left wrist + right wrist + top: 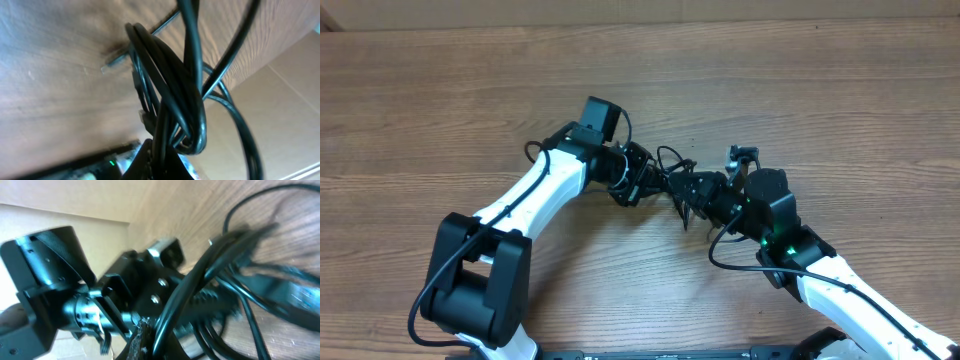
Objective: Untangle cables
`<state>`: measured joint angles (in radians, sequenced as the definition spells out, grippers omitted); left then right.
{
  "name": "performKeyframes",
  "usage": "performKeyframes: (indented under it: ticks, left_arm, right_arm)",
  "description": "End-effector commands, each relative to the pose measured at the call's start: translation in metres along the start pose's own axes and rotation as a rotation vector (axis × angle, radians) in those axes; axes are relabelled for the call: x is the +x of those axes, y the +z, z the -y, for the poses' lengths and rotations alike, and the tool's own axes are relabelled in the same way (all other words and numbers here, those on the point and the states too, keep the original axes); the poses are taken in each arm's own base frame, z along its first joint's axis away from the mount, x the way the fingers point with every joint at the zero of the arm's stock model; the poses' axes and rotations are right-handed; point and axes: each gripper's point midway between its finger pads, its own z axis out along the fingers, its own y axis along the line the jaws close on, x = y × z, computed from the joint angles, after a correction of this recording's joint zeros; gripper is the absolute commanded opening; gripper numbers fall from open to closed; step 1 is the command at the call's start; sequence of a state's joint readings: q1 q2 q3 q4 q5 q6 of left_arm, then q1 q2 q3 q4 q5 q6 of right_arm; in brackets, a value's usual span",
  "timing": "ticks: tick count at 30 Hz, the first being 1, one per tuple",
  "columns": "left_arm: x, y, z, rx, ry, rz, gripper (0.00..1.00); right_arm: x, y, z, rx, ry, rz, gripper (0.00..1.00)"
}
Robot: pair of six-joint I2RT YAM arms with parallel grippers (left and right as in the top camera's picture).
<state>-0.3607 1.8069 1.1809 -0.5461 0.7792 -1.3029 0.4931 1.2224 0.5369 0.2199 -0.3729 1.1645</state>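
Observation:
The black cables (670, 170) form a small knotted bundle at the table's middle, held between both grippers. My left gripper (642, 183) is shut on the cables; in the left wrist view strands (172, 95) rise from its jaws (162, 160) and wrap into a knot, with a loop (240, 125) hanging right. A plug end (112, 64) lies against the wood. My right gripper (695, 195) is shut on the cables too; in the right wrist view a strand (200, 280) runs up from its jaws (150, 342), close to the left gripper's body (135, 280).
The wooden table (440, 110) extends all round the two arms. The left arm (535, 190) reaches in from the lower left, the right arm (820, 270) from the lower right. A pale board (640, 10) lies past the table's far edge.

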Motion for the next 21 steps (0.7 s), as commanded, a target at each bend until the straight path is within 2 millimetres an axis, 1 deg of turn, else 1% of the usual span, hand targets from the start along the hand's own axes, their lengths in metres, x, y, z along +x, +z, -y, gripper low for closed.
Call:
performKeyframes:
  ticks: [1,4,7,9,11,12,13,15,17,19,20,21]
  left_arm:
    - [-0.043,-0.029,0.007,0.037,0.178,0.125,0.04]
    - [-0.052,-0.059,0.017,0.124,0.239,0.121,0.04]
    - [-0.054,-0.094,0.028,0.219,0.369,0.132,0.04]
    - [-0.049,-0.118,0.037,0.295,0.478,0.13,0.04]
    - [-0.036,-0.139,0.047,0.386,0.622,0.111,0.04]
    - [-0.028,-0.147,0.052,0.43,0.695,0.096,0.04]
    - [-0.016,-0.158,0.057,0.489,0.796,0.072,0.04]
    - [0.0,-0.17,0.061,0.56,0.923,0.043,0.04]
    - [0.014,-0.177,0.063,0.617,1.049,0.025,0.04]
    - [0.022,-0.18,0.064,0.654,1.15,0.022,0.04]
    - [0.022,-0.18,0.064,0.655,1.176,0.031,0.04]
    - [0.022,-0.179,0.064,0.653,1.194,0.039,0.04]
  right_arm:
    - [0.015,-0.001,0.002,0.026,0.034,-0.086,0.04]
    - [0.025,-0.005,0.037,0.17,0.085,-0.111,0.04]
    - [0.03,-0.015,0.074,0.332,0.124,-0.101,0.04]
    - [0.032,-0.024,0.096,0.436,0.146,-0.08,0.04]
    - [0.032,-0.031,0.111,0.51,0.157,-0.06,0.04]
    - [0.032,-0.034,0.116,0.534,0.16,-0.054,0.04]
    - [0.032,-0.036,0.12,0.553,0.161,-0.048,0.04]
    - [0.032,-0.037,0.121,0.56,0.162,-0.046,0.04]
    - [0.031,-0.037,0.121,0.56,0.161,-0.041,0.04]
    - [0.029,-0.038,0.121,0.561,0.164,-0.037,0.06]
    - [0.028,-0.038,0.122,0.562,0.164,-0.037,0.14]
    - [0.027,-0.039,0.122,0.56,0.156,-0.039,0.24]
